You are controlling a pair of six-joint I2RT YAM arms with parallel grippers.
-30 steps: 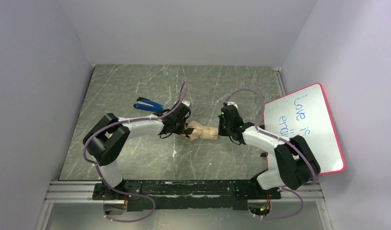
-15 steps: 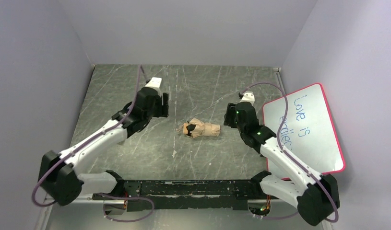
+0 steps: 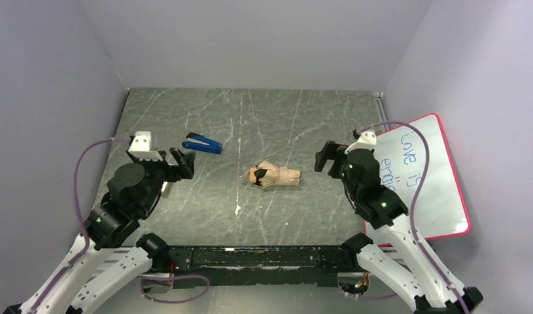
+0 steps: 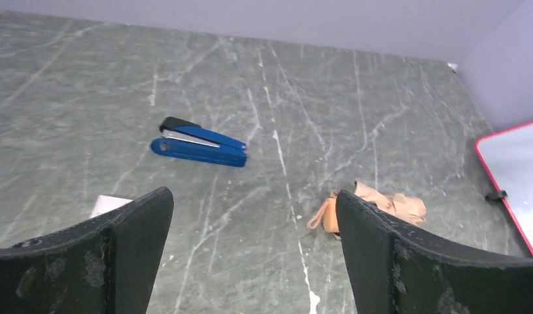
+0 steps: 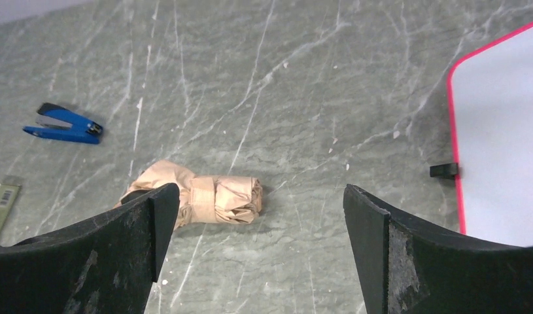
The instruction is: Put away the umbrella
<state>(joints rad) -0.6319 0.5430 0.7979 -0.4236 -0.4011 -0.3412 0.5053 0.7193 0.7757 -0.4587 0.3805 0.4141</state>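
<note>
Plainly left pincer (image 4: 254, 197), right pincer (image 5: 260, 193) agape.

— What are you seeing on the table (image 3: 283, 111) apart from the job?
— You're looking at a blue stapler (image 3: 203, 144) lying flat, at about ten o'clock from the middle.
— And at three o'clock?
— You're seeing a red-framed whiteboard (image 3: 427, 183) resting there, showing blue handwriting, with a small black clip (image 5: 443, 171) sitting against its frame.
</note>
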